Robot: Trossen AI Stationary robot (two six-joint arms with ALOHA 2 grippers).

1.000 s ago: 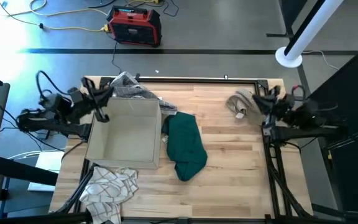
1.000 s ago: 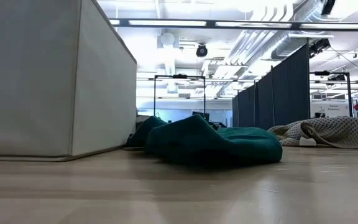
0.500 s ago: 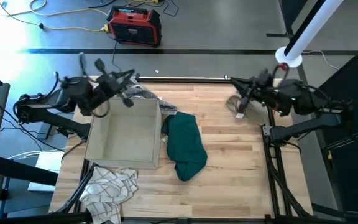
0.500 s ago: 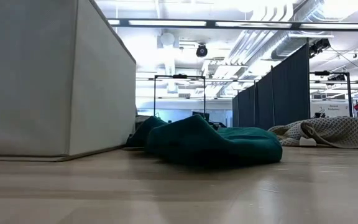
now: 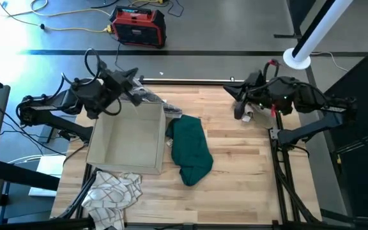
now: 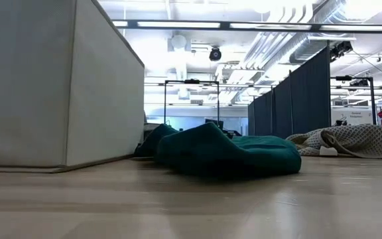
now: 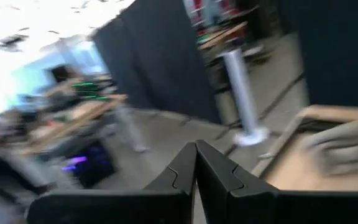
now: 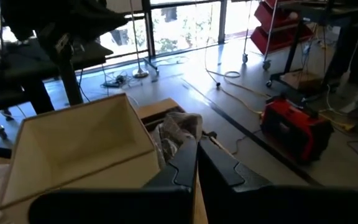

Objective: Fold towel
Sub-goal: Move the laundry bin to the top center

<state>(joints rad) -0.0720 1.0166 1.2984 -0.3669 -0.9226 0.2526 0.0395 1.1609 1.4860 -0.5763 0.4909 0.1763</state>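
Green towel [image 5: 189, 149] crumpled at table centre, just beside the beige fabric bin [image 5: 128, 138]. Left gripper [image 5: 128, 90] raised at ten o'clock, right gripper [image 5: 240, 102] at two o'clock, both pinched together, empty. Best: open wide, descend on opposite corners, spread flat before folding.

The left wrist view was motion-blurred throughout. The checked cloth [image 5: 110, 195] at the table's seven o'clock corner ran off the high view's bottom edge. The fabric bin [image 6: 58, 83] was cropped in the low view.
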